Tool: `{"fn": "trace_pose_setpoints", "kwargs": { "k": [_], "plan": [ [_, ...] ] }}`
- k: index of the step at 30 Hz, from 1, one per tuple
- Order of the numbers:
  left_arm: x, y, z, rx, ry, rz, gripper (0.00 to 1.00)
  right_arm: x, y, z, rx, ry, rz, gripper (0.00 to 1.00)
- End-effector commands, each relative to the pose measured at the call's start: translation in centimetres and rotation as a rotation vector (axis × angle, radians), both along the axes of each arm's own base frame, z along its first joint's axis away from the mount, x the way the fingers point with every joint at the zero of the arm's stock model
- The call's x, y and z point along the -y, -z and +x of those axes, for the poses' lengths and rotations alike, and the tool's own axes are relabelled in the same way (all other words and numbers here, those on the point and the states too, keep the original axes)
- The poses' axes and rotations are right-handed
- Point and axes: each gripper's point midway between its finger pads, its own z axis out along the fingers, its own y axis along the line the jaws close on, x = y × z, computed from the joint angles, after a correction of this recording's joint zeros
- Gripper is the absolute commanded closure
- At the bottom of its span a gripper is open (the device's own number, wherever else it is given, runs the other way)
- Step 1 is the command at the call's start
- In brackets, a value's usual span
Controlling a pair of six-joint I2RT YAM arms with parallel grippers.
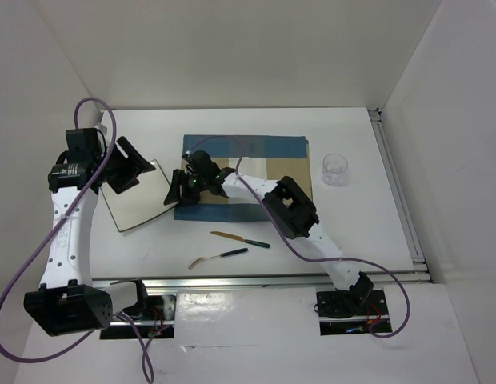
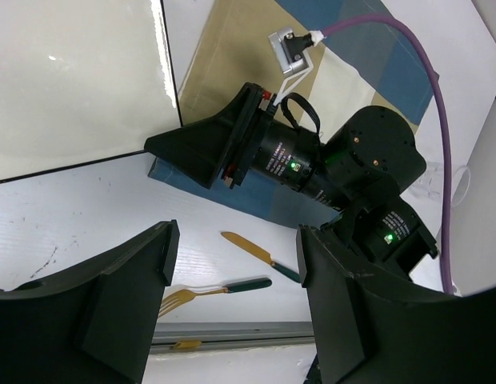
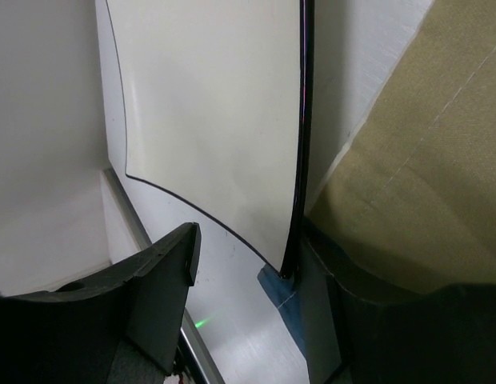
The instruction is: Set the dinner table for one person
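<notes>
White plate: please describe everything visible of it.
The white plate is square and glossy, with rounded corners and a thin dark rim, and it is empty. It lies on the dinner table, left of the striped placemat. Its right corner sits inside the open right hand; the open left hand is above its far corner.

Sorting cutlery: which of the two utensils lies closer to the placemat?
The knife, with the straight gold blade; the fork, with curved tines, lies farther away.

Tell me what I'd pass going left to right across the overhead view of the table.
White plate → striped placemat → clear glass. The fork and knife lie nearer, within the placemat's span, so they are left out.
</notes>
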Motion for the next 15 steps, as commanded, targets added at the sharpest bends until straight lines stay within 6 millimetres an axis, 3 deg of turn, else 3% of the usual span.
{"fn": "trace_pose_setpoints", "kwargs": {
  "k": [1,3,6,11,15],
  "plan": [
    [0.3,-0.9,-0.2,0.043,0.029,0.014,0.22,-1.5,-2.2,0.4,0.014,0.052,0.099,0.41],
    [0.3,-0.9,-0.2,0.043,0.029,0.014,0.22,-0.7,-1.2,0.6,-0.024,0.091,0.093,0.41],
    [0.3,-0.9,-0.2,0.043,0.029,0.014,0.22,-0.8,-2.3,1.0,-0.025,0.129,0.126,0.41],
    [0.3,-0.9,-0.2,0.043,0.029,0.014,0.22,-1.2,-2.0,1.1,-0.078,0.151,0.152,0.45],
    [0.6,-0.9,-0.2,0.043,0.038,0.014,0.22,-1.2,-1.7,1.2,-0.081,0.165,0.151,0.57]
  ]
}}
